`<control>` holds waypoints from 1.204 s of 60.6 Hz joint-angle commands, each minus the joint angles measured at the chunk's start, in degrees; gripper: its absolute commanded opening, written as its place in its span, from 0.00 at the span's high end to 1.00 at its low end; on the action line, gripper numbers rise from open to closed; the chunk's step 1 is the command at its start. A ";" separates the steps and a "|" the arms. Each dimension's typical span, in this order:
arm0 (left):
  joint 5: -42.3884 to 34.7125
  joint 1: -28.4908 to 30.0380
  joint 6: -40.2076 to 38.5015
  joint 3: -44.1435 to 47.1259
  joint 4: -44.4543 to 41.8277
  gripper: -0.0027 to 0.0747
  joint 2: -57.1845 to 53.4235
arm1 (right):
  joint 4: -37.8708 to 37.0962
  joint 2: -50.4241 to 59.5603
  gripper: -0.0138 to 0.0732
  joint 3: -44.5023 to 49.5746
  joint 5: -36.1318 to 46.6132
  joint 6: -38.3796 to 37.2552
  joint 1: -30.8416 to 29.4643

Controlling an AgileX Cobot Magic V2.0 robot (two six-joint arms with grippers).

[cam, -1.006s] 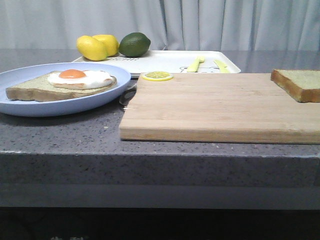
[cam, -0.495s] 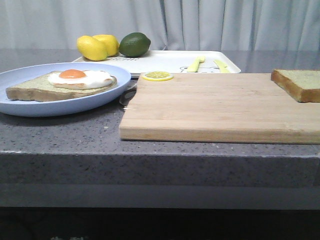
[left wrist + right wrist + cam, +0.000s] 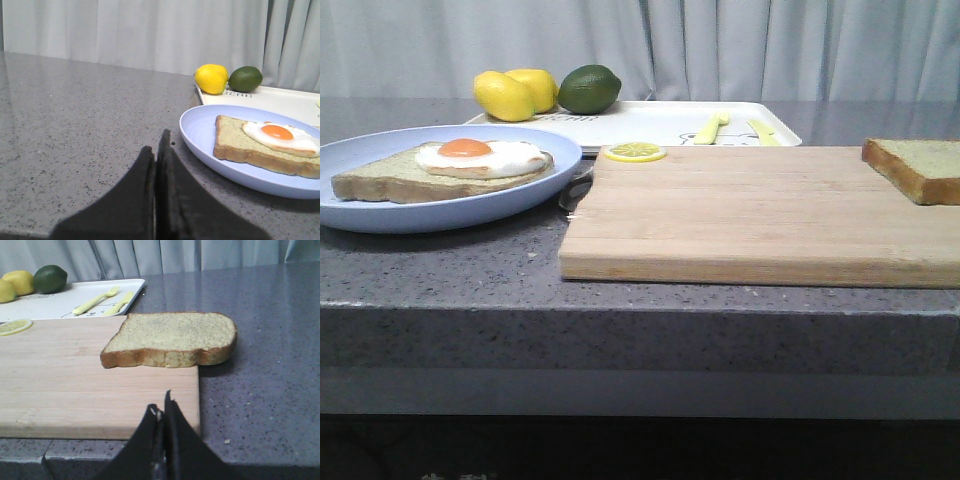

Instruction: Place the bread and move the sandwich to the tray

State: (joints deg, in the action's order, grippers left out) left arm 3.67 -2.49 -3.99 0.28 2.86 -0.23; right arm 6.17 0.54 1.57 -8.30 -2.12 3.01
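Nothing of my task is done yet, as far as I can judge from how things lie.

Farthest left, my left gripper point(image 3: 156, 150) hangs low over the grey countertop point(image 3: 470, 270) with its fingers pressed together and nothing between them. Just ahead of it sits the sandwich point(image 3: 267, 142): a brown-crusted slice with a fried egg on top, lying on its pale-blue plate point(image 3: 380, 205). The egg has no second slice over it, and the plate rests on the counter, not on the tray.

Behind the plate, the white tray point(image 3: 650, 125) lies at the back of the counter. Two lemons point(image 3: 515, 93) and an avocado point(image 3: 589, 88) sit at its left end, and a yellow toy fork point(image 3: 95, 300) and knife point(image 3: 118, 303) lie toward its right end. The middle stretch of the tray looks bare, so I judge that is where the plate would go.

In front of the tray is the wooden cutting board point(image 3: 750, 215), with a lemon slice point(image 3: 635, 152) on its far left corner.

At the right, the bread point(image 3: 172, 339) lies flat on the board's far right corner, its edge hanging slightly over the side. My right gripper point(image 3: 162, 412) is low at the board's near edge, pinched closed and empty, pointing at the bread but well apart from it.

So both steps are left: the bread has to go onto the egg, and then the sandwich has to move to the tray.
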 commanded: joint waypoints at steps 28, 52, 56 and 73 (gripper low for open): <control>-6.29 0.01 -0.25 -9.71 0.74 0.99 0.80 | 5.76 -1.14 0.91 -12.94 -1.45 0.46 -0.23; 0.22 0.01 -0.12 -26.91 0.08 0.99 28.11 | 4.10 -28.19 0.91 -34.43 -8.14 0.52 -0.18; -0.18 0.01 -0.12 -28.28 0.08 0.99 31.01 | 3.99 -31.09 0.91 -35.17 -6.53 0.52 -0.18; -1.68 0.01 -0.12 -29.19 0.08 0.86 33.20 | 3.99 -33.05 0.50 -35.22 -3.61 0.52 -0.18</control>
State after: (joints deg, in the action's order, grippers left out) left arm 7.42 -2.49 -3.99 -26.70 2.88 32.46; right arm 10.29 -32.11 -31.62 -16.82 -2.12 3.01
